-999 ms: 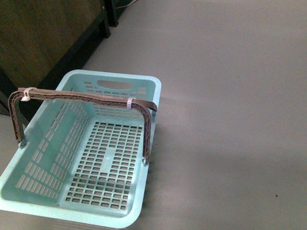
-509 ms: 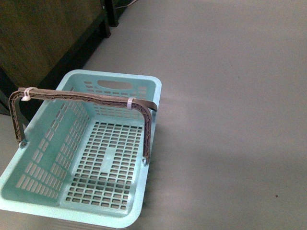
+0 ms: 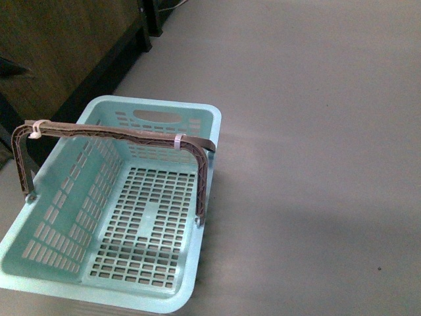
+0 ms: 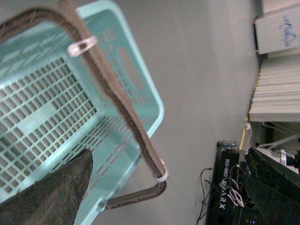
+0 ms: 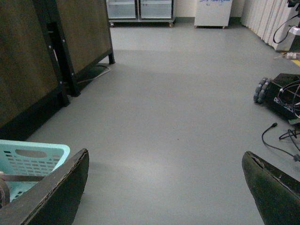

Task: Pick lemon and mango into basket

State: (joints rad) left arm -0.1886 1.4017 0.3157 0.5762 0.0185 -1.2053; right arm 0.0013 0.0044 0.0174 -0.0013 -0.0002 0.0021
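Observation:
The basket [image 3: 209,131], pale blue-green with slotted walls and floor, stands on the grey floor at the lower left of the front view, and nothing lies in it. Its brownish handle [image 3: 125,135] stands upright across it. My left gripper [image 4: 168,154] hangs open over the basket's [image 4: 140,89] rim, beside the handle [image 4: 126,117], one dark finger [image 4: 51,197] over the lattice wall. My right gripper [image 5: 165,154] is open above bare floor, with a corner of the basket [image 5: 33,157] beside one finger [image 5: 61,192]. The lemon and the mango are out of view.
A dark wooden cabinet [image 3: 52,52] on black legs stands behind the basket at the left. A black wheeled base [image 5: 281,93] with loose cables [image 5: 281,138] sits on the floor at the right. White cabinets [image 5: 213,11] and pale curtains [image 4: 276,89] line the far wall.
A dark shape has come into the front view at the left edge, above the basket. The basket and its handle have not moved.

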